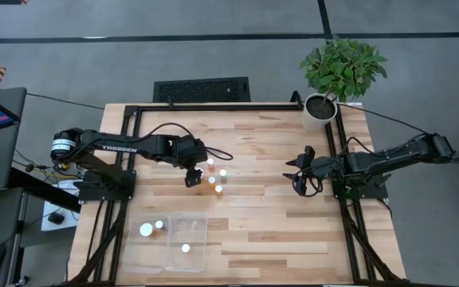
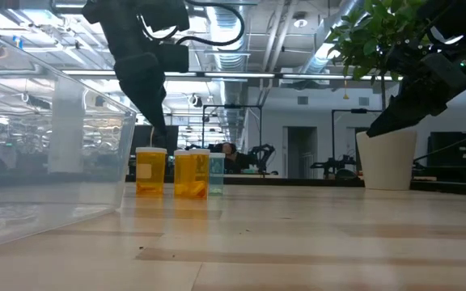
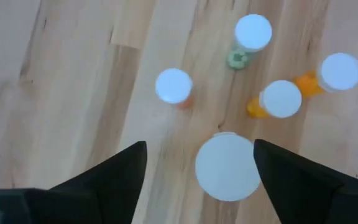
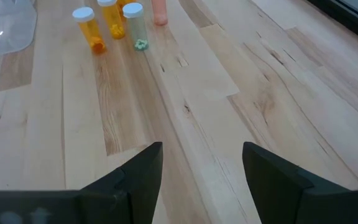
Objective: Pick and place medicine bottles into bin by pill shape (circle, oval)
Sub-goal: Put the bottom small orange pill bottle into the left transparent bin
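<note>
High view: left gripper [image 1: 190, 180] over bottle cluster [image 1: 216, 178] at middle; bin [image 1: 186, 241] lower left, three bottles [image 1: 186, 248] inside. Right gripper [image 1: 299, 182] waiting mid-right, spread apart.

Left wrist view: fingers [image 3: 118, 175] wide apart around big white cap [image 3: 228, 167]. Pick step. Next: go down, squeeze, carry to bin.

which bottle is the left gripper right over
The bottle whose big white cap sits between the open left gripper fingers; the other four bottles stand farther off.
</note>
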